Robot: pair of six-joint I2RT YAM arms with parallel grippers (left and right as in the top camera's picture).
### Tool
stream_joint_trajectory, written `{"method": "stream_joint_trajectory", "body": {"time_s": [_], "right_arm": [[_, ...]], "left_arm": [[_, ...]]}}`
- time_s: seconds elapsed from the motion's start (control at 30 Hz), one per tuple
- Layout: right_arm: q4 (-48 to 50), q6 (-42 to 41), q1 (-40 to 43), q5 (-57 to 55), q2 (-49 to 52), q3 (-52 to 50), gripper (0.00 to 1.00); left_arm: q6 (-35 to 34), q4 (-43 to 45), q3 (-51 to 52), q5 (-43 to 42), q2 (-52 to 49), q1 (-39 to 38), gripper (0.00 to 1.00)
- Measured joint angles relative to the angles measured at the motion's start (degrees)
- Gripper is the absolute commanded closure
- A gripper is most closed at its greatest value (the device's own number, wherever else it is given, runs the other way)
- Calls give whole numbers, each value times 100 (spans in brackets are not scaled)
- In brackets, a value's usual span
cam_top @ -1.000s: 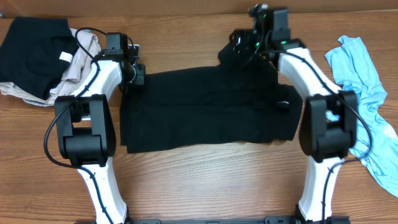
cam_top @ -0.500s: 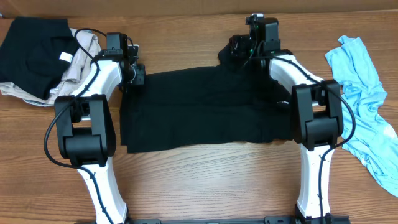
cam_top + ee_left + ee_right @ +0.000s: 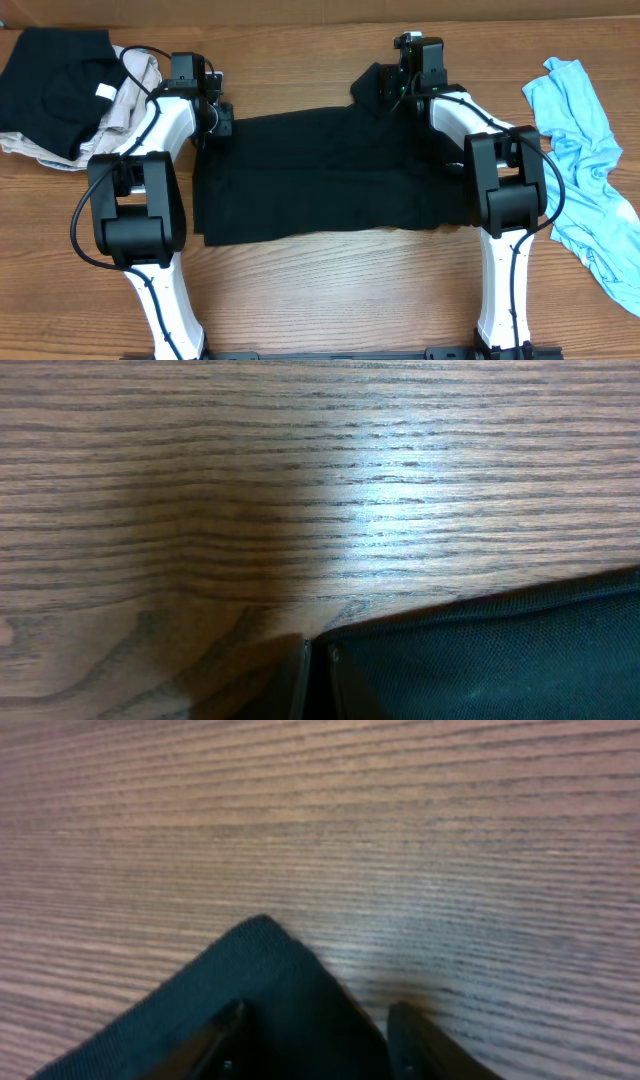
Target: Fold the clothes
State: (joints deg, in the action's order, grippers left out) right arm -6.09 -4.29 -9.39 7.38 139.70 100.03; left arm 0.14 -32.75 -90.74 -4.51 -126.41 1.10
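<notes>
Black garment (image 3: 330,175), long axis left to right

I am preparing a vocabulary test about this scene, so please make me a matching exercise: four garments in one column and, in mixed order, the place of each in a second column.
Garments:
1. large black garment
2. light-blue garment
3. beige garment
4. smaller black garment

Places:
A. crumpled, at the right side of the table
B. in the far left pile, showing from under a dark piece
C. lying flat in the middle
D. on top of the far left pile

Pairs: 1-C, 2-A, 3-B, 4-D
</notes>
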Motion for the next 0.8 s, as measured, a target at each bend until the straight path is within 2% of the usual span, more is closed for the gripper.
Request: {"method": "stream_joint_trajectory", "body": {"time_s": [0.1,0.13,0.2,0.27,0.47,0.63,0.8], "right_arm": [[-170,133,-9,-28,-2,46,64],[-225,203,-13,-37,-2,59,70],[-315,323,-26,-92,-2,90,87],[-396,358,-46,-203,-2,107,92],[-1001,402,-48,-319,-72,299,96],[-2343,407,-2,-334,-129,868,96],[-3978,409,170,-334,-433,1779,96]], "left_arm": [[0,0,0,0,0,0,93],[0,0,0,0,0,0,94],[-2,0,0,0,0,0,96],[-2,2,0,0,0,0,96],[-2,-48,-46,28,0,0,96],[-4,-472,-339,63,-50,0,96],[-4,-1165,-1110,68,-74,0,96]]}}
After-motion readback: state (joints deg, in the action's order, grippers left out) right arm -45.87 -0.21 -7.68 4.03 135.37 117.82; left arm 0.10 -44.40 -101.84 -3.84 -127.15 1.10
